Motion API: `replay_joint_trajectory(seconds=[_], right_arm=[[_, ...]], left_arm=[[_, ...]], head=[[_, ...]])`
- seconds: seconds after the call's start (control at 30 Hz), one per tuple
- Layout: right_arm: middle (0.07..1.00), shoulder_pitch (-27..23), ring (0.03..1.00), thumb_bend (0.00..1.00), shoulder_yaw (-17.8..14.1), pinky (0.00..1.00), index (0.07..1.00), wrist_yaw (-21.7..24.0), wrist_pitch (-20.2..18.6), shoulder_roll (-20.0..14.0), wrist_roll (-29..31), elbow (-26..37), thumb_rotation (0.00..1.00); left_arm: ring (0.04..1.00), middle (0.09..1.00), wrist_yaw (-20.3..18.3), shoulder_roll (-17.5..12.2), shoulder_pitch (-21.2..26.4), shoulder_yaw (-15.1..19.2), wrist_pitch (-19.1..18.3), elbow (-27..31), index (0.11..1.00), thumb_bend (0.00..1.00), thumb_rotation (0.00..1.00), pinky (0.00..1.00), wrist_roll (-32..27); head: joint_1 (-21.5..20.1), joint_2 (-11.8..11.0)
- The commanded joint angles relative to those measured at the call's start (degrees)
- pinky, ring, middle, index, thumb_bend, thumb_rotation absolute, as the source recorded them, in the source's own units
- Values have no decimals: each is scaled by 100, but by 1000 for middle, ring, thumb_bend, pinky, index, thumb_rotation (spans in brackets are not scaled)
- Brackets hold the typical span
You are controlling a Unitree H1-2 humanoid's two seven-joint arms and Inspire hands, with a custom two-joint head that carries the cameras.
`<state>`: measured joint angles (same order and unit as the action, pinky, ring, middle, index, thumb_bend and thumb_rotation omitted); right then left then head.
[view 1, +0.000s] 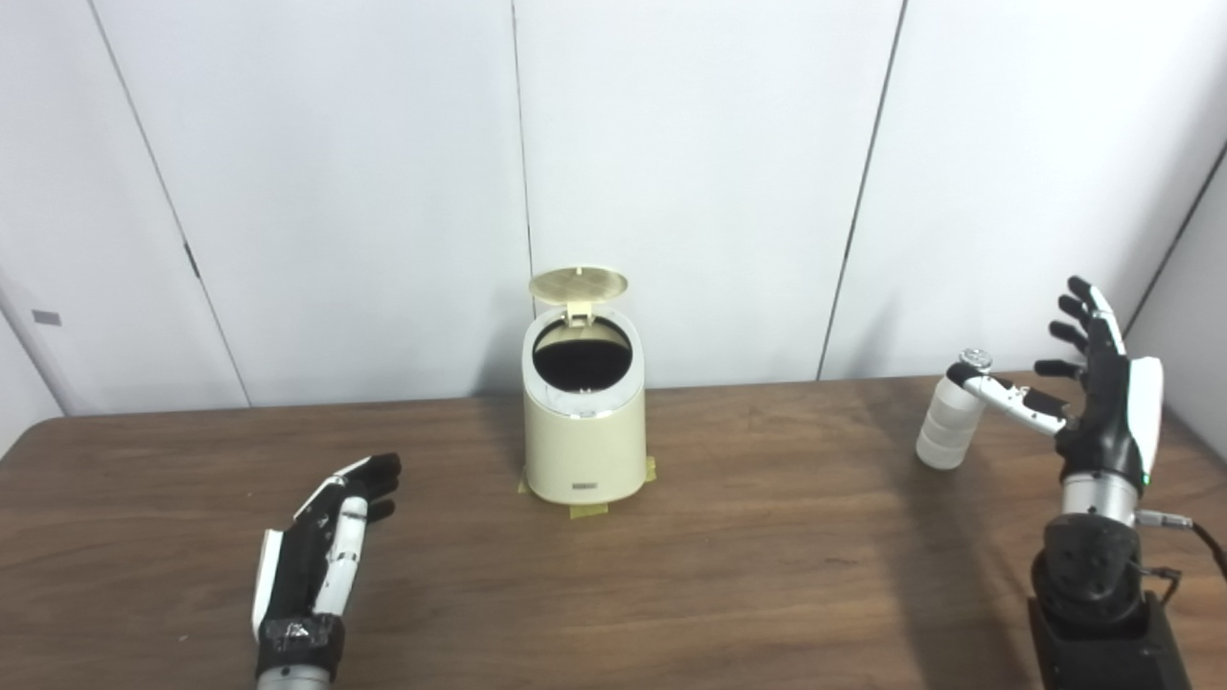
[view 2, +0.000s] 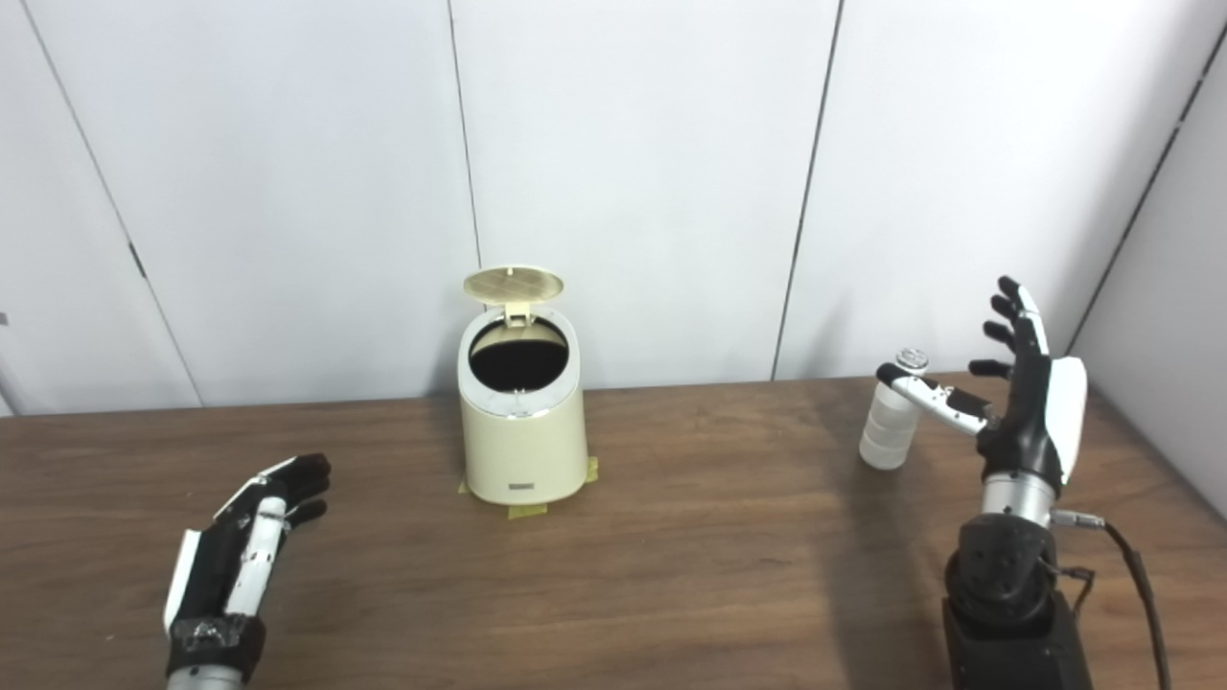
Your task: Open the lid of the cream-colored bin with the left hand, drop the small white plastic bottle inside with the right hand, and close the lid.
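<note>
The cream-colored bin (view 1: 583, 431) stands at the middle back of the table, its round lid (view 1: 578, 285) tipped up and back, showing the dark inside. A small white plastic bottle (view 1: 949, 424) stands upright on the table at the right. My right hand (view 1: 1102, 393) is raised just right of the bottle, fingers spread upward; its thumb reaches over toward the bottle's top, and the hand holds nothing. My left hand (view 1: 321, 551) lies low over the table at the front left, well short of the bin, fingers loosely apart and empty.
Strips of yellow tape (view 1: 594, 510) stick out from under the bin's base. The brown wooden table (view 1: 748, 575) runs to a white panelled wall (view 1: 690, 172) behind. A black cable (view 2: 1136, 565) trails from my right wrist.
</note>
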<state>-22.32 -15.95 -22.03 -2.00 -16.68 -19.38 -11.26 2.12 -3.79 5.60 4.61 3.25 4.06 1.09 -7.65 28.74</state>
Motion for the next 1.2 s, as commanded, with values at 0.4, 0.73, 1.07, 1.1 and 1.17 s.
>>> replay_joint_trajectory(seconds=[0.4, 0.73, 1.07, 1.1, 1.17], right_arm=[[945, -296, 933, 843, 187, 848, 930, -8, 628, -388, 294, -1144, 250], [944, -403, 916, 889, 340, 825, 965, 74, 995, -461, 499, -1718, 340], [900, -555, 883, 860, 428, 772, 914, 86, 1098, -512, 582, -2125, 244], [901, -565, 888, 859, 435, 782, 916, 102, 1106, -520, 595, -2143, 245], [902, -606, 891, 866, 450, 791, 915, 96, 1161, -532, 607, -2206, 253]], left_arm=[[799, 777, 12, -55, 178, -14, 195, 119, 744, 154, 713, 766, 75], [797, 774, 7, -56, 178, -14, 184, 138, 740, 157, 733, 765, 57], [801, 777, -10, -76, 179, -10, 135, 174, 741, 146, 755, 773, 38], [801, 776, -9, -77, 178, -13, 136, 175, 741, 147, 754, 776, 47], [804, 777, 0, -71, 177, -12, 132, 173, 742, 151, 751, 782, 52]], head=[[5, 23], [13, 21], [12, 6], [12, 6], [13, 9]])
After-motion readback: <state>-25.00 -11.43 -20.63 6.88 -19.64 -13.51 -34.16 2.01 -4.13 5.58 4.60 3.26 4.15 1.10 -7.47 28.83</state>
